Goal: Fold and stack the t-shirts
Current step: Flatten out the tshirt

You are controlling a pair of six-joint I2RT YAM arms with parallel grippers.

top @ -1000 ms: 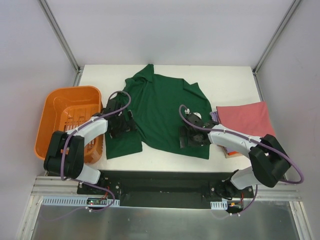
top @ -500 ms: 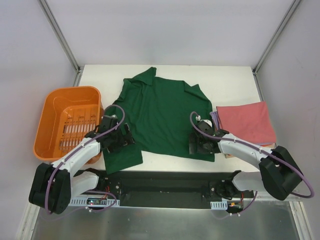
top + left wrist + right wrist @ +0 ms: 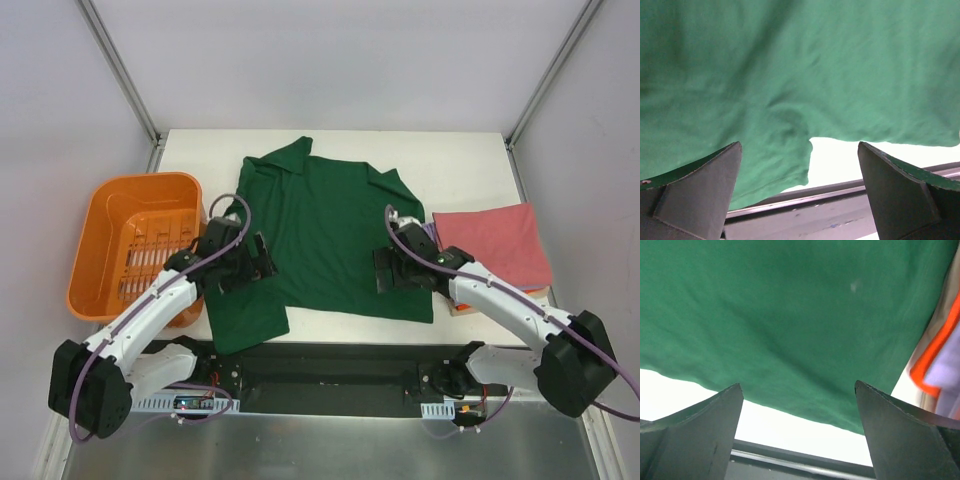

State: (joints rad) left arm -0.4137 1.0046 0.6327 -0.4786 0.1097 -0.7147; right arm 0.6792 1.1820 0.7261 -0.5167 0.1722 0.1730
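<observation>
A dark green collared t-shirt (image 3: 320,225) lies spread flat in the middle of the white table, collar at the left side. My left gripper (image 3: 243,268) hovers open over its near-left part; in the left wrist view the fingers (image 3: 710,185) straddle the green edge (image 3: 785,165) with nothing between them. My right gripper (image 3: 398,272) stands open over the near-right hem (image 3: 805,400), also holding nothing. A folded pink-red t-shirt (image 3: 495,243) tops a stack at the right. Orange (image 3: 935,352) and lavender (image 3: 944,374) edges of that stack show in the right wrist view.
An orange slotted basket (image 3: 100,215) sits off the table's left side, close to the left arm. The table's near edge with a dark rail (image 3: 840,192) runs just beyond the shirt's near side. Bare white table (image 3: 450,160) lies behind the shirt.
Both arms have stretched out and the grippers shifted slightly, the right one rightward. The shirt's near side now lies closer to the front edge, with its left corner drawn nearer.
</observation>
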